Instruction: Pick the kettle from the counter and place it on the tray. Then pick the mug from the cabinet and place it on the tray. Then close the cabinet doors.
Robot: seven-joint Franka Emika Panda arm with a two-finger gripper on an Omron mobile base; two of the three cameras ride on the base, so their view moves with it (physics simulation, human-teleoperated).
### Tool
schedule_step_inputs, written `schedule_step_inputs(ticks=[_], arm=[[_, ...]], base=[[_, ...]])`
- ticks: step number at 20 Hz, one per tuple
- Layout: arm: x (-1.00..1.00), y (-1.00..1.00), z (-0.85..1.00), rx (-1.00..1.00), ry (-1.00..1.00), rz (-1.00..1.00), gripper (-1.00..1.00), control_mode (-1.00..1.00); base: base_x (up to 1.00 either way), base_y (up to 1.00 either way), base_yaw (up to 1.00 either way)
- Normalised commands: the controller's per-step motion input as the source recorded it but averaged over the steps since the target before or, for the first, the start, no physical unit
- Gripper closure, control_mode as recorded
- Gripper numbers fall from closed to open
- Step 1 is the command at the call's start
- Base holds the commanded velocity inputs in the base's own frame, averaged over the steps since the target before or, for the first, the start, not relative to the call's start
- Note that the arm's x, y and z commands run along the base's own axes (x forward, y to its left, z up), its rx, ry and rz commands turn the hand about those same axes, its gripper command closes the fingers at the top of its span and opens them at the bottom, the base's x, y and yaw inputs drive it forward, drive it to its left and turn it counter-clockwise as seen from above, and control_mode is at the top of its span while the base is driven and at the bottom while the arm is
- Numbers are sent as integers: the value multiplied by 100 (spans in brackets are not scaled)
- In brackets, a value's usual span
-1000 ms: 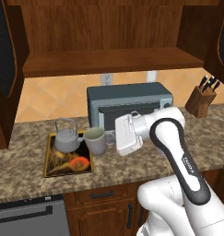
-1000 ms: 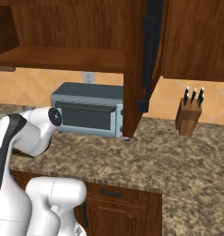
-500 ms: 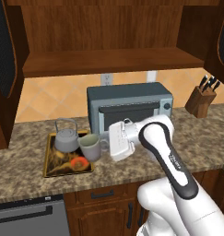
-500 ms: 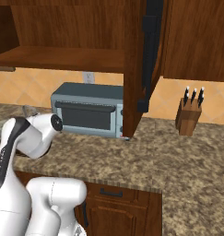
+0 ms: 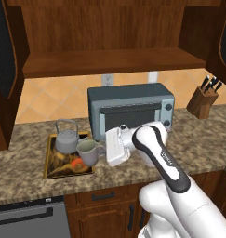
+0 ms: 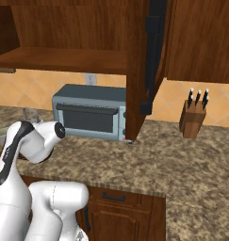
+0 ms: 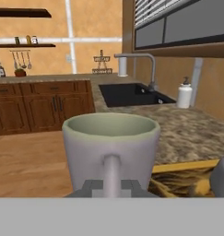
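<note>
Your fingers (image 7: 111,186) are clamped on the mug (image 5: 88,152) handle, mug over the tray (image 5: 53,166) beside the kettle (image 5: 66,139). Speckled counter (image 5: 21,142) carries a toaster oven (image 5: 130,109); cabinet doors (image 6: 155,52) open.

You see the grey kettle (image 5: 66,141) upright at the tray's (image 5: 53,168) far end, twelve o'clock. The grey-white mug (image 5: 88,152) stands upright at its three o'clock, handle gripped. The cabinet doors (image 6: 155,56) hang open above the counter (image 5: 26,181).
</note>
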Motion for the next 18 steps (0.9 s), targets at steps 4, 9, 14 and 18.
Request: schedule_step_inputs(ticks=[4,9,14,18], arm=[[26,12,-19,0,-2,0,100,-100],[30,7,-19,0,-4,0,100,-100],[31,9,-25,0,0,1,100,-100],[26,4,-26,0,0,2,100,-100]], base=[[0,0,0],[0,0,0],[0,0,0],[0,0,0]])
